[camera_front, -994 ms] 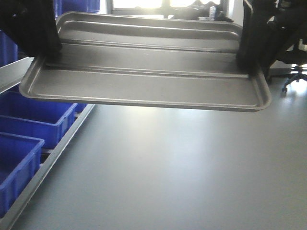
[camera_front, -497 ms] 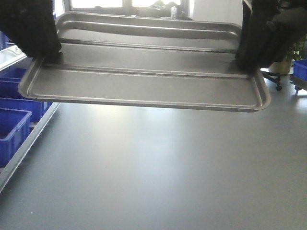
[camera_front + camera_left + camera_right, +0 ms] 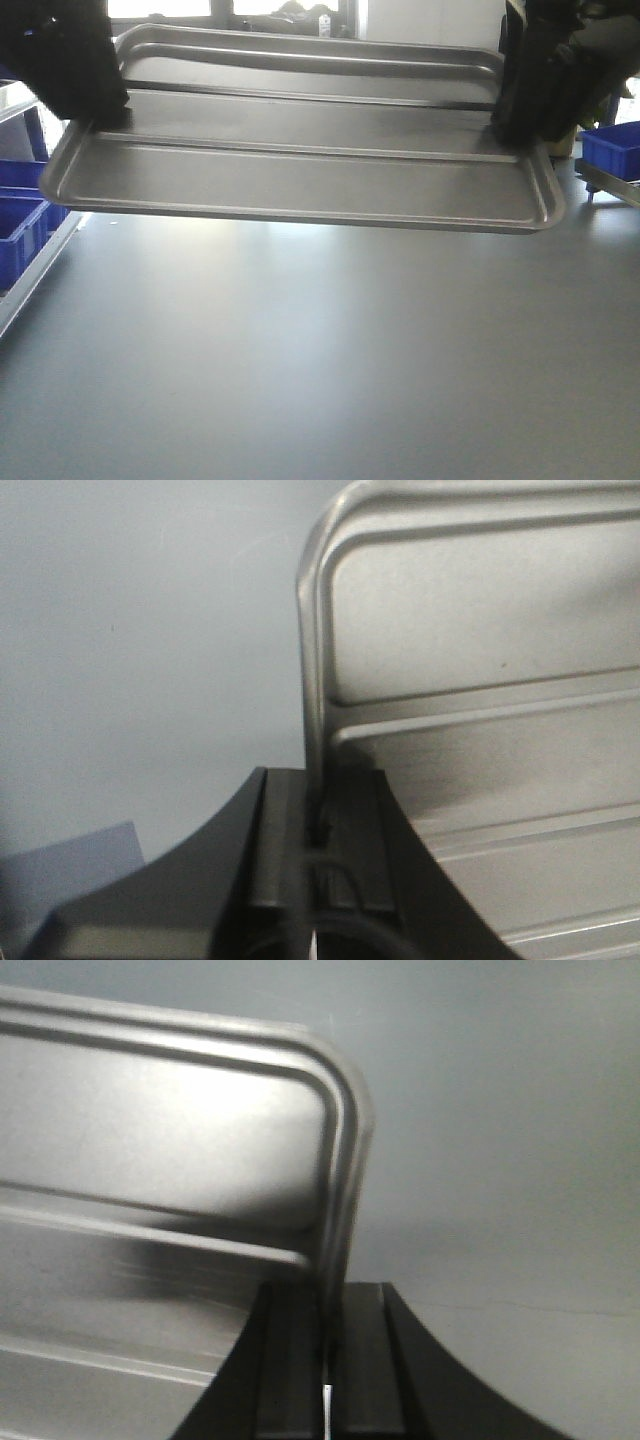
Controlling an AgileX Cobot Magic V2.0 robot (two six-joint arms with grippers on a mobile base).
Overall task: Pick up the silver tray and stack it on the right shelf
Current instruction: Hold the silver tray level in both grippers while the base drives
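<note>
Standing opposite the rig, front view first: the shiny rectangular steel tray [image 3: 300, 160], round-cornered with two long ridges along its floor, hangs level in the air above the bare grey floor [image 3: 320, 360], carried by its two short ends. The black left gripper [image 3: 98, 108] has one end and the black right gripper [image 3: 520, 122] the other. Blue plastic bins [image 3: 20, 215] sit on a rack at the left edge. Another blue bin [image 3: 612, 148] on a metal frame shows at the far right; no roller rails can be made out there.

Left wrist view: jaws closed narrow on the tray's raised rim, one pad on either side of it.

Right wrist view: same finding, jaws pinched onto the rim, with floor beyond.

Assessment: pick-up done, tray lifted and in carriage. Outstanding: reaching the right shelf, setting the tray on it, and release. The shelf is not identified in these views, so the remaining travel cannot be judged.
</note>
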